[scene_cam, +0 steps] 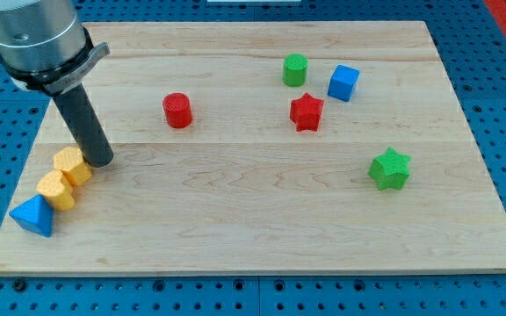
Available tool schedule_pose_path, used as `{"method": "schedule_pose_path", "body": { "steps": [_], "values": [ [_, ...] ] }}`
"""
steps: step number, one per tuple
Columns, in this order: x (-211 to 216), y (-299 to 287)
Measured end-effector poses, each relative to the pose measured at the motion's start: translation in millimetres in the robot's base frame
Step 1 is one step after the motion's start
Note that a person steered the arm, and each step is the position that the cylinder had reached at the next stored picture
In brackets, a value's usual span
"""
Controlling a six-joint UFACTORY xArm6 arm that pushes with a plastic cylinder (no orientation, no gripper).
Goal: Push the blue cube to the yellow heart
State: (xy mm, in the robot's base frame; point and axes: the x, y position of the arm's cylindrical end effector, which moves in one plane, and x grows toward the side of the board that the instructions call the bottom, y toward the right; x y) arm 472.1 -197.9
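Note:
The blue cube sits at the view's upper right, beside a green cylinder and a red star. Two yellow blocks lie at the view's lower left: one touches my rod, the other lies just below-left of it; the lower one is the heart. My tip rests on the board right next to the upper yellow block, far to the left of the blue cube.
A blue pyramid-like block lies at the lower-left corner beside the yellow blocks. A red cylinder stands left of centre. A green star sits at the right. The wooden board ends at a blue pegboard.

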Motion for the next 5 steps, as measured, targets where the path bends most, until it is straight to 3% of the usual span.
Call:
{"method": "schedule_pose_path", "body": {
  "steps": [2,3,5],
  "values": [
    [3.9,-3.5],
    [-14.9,63.0],
    [-31.0,284.1]
  ]
}}
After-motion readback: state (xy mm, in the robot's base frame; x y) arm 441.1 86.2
